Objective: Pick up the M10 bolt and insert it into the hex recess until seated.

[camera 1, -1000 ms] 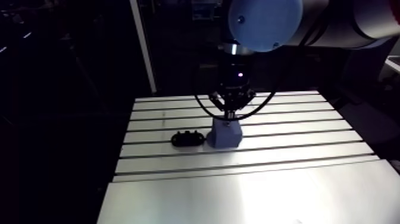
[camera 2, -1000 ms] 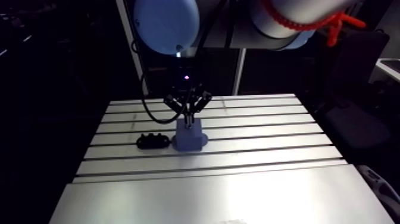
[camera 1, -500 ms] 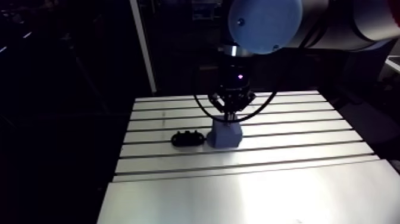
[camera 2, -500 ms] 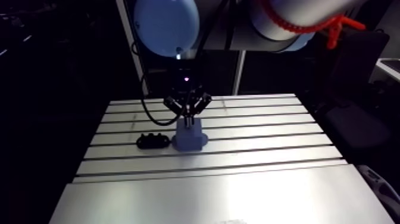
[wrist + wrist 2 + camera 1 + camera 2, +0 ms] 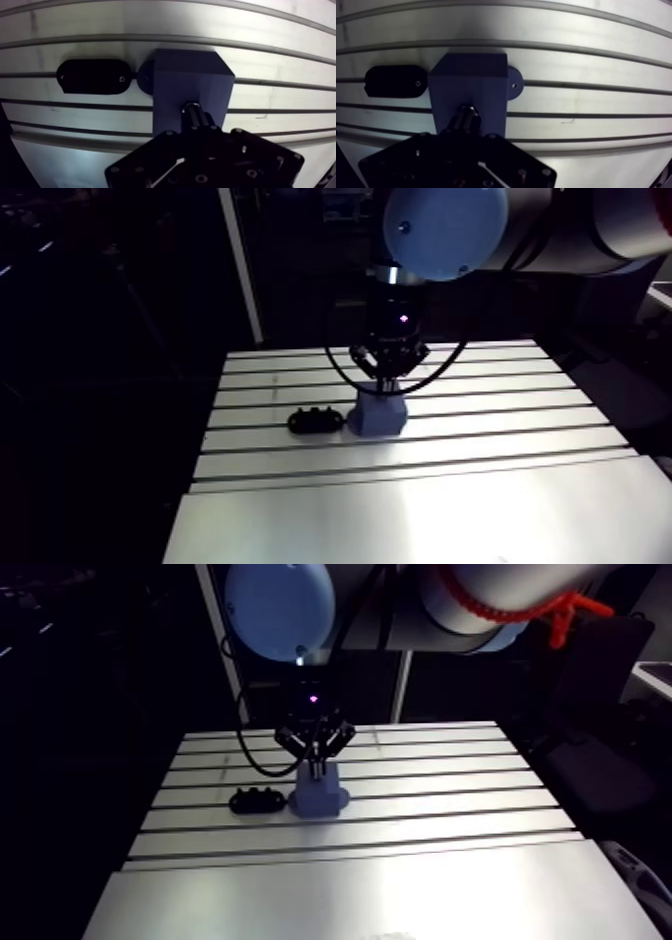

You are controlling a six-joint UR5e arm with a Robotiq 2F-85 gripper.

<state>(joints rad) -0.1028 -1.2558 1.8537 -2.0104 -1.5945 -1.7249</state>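
Note:
A blue block (image 5: 192, 80) with the recess in its top stands on the slotted aluminium table (image 5: 480, 488), in the arm view near the table's middle (image 5: 378, 418). My gripper (image 5: 196, 125) hangs straight over the block, shut on the dark M10 bolt (image 5: 192, 111). The bolt points down and its tip sits at the block's top face. The tip covers the recess, so I cannot tell how deep it sits. In the arm view the gripper (image 5: 390, 380) overlaps the block's upper edge.
A black oval holder (image 5: 92, 76) lies on the table right beside the block, touching its round base flange (image 5: 514, 85). In the arm view this black holder (image 5: 315, 421) is left of the block. Table slots run across the work area.
The gripper with the bolt has come down a little onto the top of the blue block. The block and the black holder have stayed put.

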